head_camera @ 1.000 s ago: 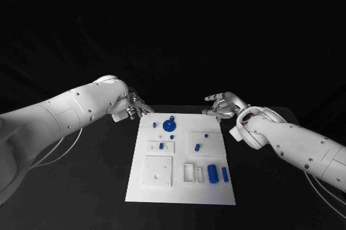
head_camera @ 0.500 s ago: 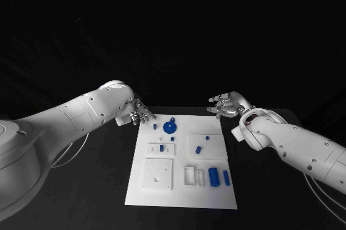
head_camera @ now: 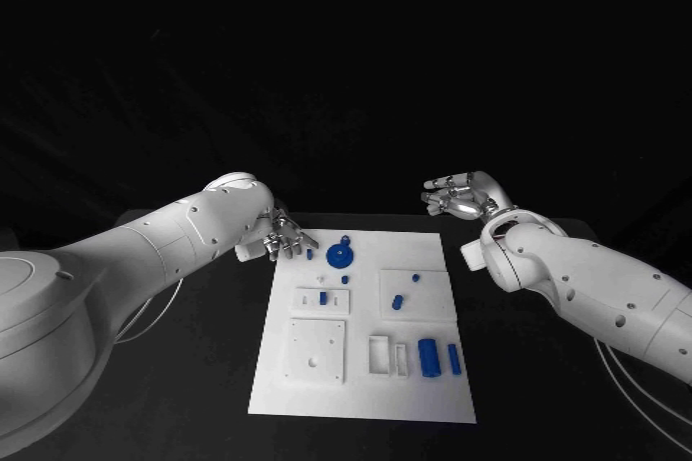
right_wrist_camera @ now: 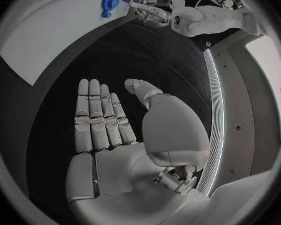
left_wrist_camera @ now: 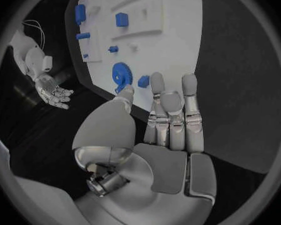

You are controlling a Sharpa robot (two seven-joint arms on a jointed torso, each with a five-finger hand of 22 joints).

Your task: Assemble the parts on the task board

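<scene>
left robot hand (head_camera: 283,239) empty, at task board (head_camera: 366,381) corner | right robot hand (head_camera: 462,196) empty, raised

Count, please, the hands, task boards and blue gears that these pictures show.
Hands: 2, the left hand and the right hand
Board: 1
Gear: 1
Total: 4
</scene>
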